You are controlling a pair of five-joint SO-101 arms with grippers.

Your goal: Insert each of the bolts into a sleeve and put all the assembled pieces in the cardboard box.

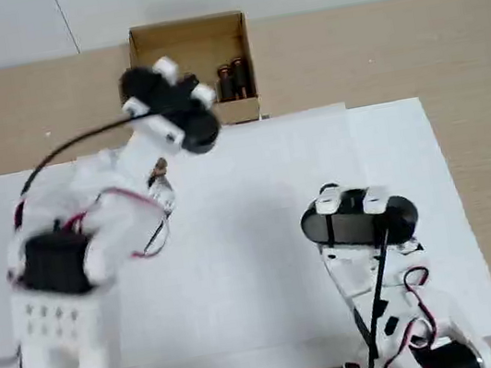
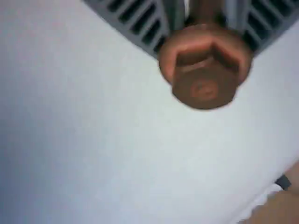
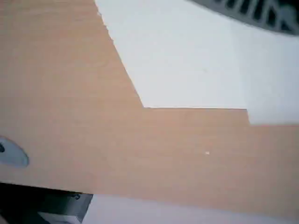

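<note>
A brown hex-headed bolt sits clamped between the grey ribbed fingers of my left gripper, its head facing the camera over the white paper. From above, the same bolt is a small brown speck at the left gripper, a little in front of the cardboard box. Whether a sleeve is on it is hidden. Several dark brown assembled pieces stand in the box's right corner. My right arm rests folded over the paper at front right, and a grey ribbed edge of its gripper shows.
A large white paper sheet covers the middle of the wooden table. The box stands at the paper's far edge. The paper's corner and bare wood lie under the right wrist.
</note>
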